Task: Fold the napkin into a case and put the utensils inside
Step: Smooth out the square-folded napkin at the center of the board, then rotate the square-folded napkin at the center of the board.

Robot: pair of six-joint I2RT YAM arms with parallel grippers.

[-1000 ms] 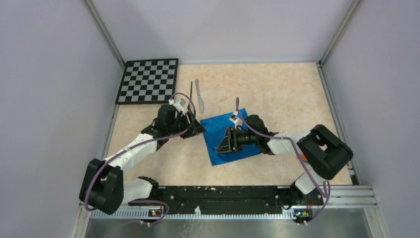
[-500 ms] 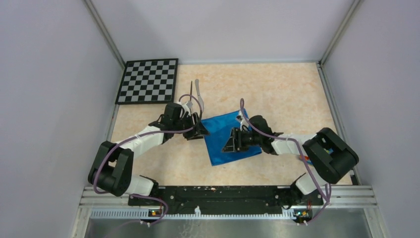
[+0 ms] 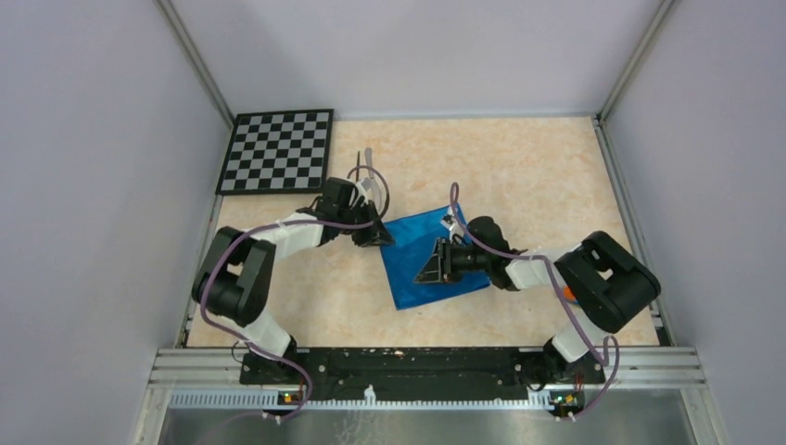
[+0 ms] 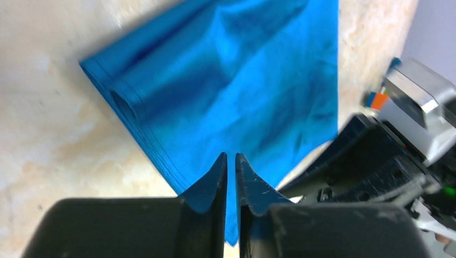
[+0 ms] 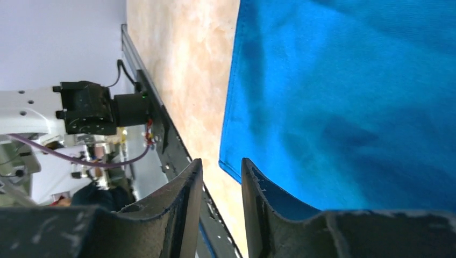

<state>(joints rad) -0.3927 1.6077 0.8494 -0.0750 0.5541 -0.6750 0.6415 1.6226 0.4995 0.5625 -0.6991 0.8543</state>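
My two bases sit at 6 o'clock on the rail (image 3: 417, 362). My left arm (image 3: 278, 243) folds its elbow close to the base and reaches out low toward 2 o'clock. My right arm (image 3: 547, 269) bends at its dark elbow and stretches along the counter (image 3: 528, 176) toward 9 o'clock.

My right claw (image 3: 424, 269) (image 5: 220, 161) hangs over the napkin's 7 o'clock side. Its fingers (image 5: 183, 199) stand parted beside the near corner, with bare counter showing through the gap and nothing clamped that I can see.

The napkin (image 3: 412, 243) (image 4: 231, 80) (image 5: 349, 97) lies near the counter's middle, bright blue and doubled along one edge. My right wrist covers its middle.

My left claw (image 3: 378, 236) (image 4: 231, 156) sits at the napkin's 10 o'clock corner. It is pinched to a thin slit, with blue cloth running in between the fingers (image 4: 207, 188).

Any marking on my right arm's body is too blurred to read in the left wrist view.

Further out, at the napkin's 11 o'clock, the dark fork (image 3: 358, 161) and pale knife (image 3: 369, 154) lie side by side. Their near ends are hidden behind my left wrist and its purple cable (image 3: 380, 185).

The checkerboard (image 3: 276, 150) fills the counter's 10 o'clock corner.
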